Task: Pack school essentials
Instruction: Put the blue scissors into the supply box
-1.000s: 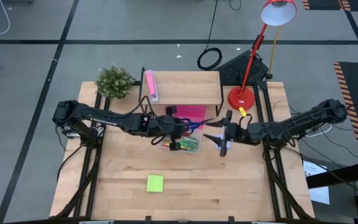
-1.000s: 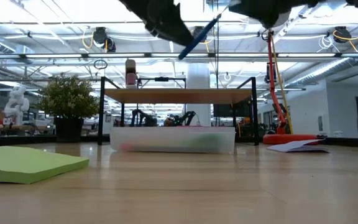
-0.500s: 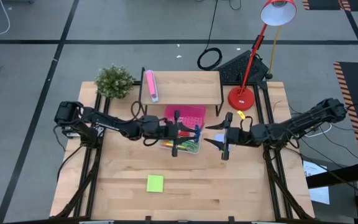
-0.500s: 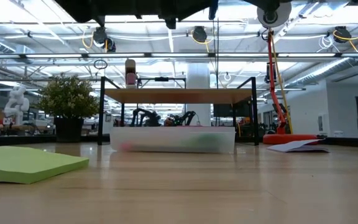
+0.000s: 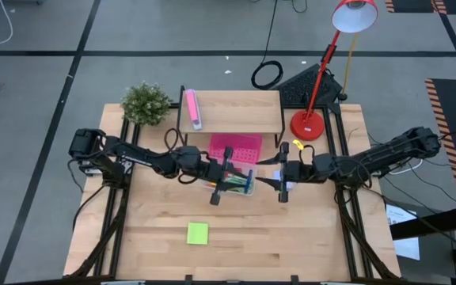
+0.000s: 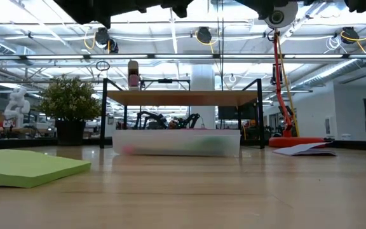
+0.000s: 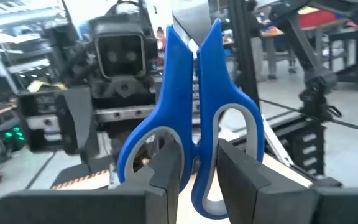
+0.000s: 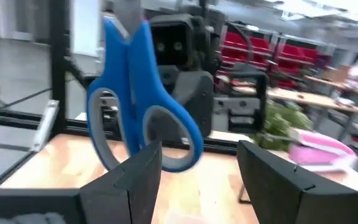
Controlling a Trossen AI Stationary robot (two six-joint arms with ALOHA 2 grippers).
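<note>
The left gripper (image 7: pixel 194 168), pinched on the blue-handled scissors (image 7: pixel 191 118) above the clear plastic box (image 5: pixel 232 184), risks dropping them outside it if it releases off-centre, with the right gripper (image 8: pixel 197 168) spread empty alongside.

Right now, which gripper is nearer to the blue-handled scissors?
Left. The left gripper is shut on the blue-handled scissors, holding them above the clear box. The right gripper hangs open just beside them, not touching.

left gripper (image 5: pixel 229 176) with blue scissors (image 7: pixel 194 118) moved over clear box (image 5: pixel 232 184)
</note>
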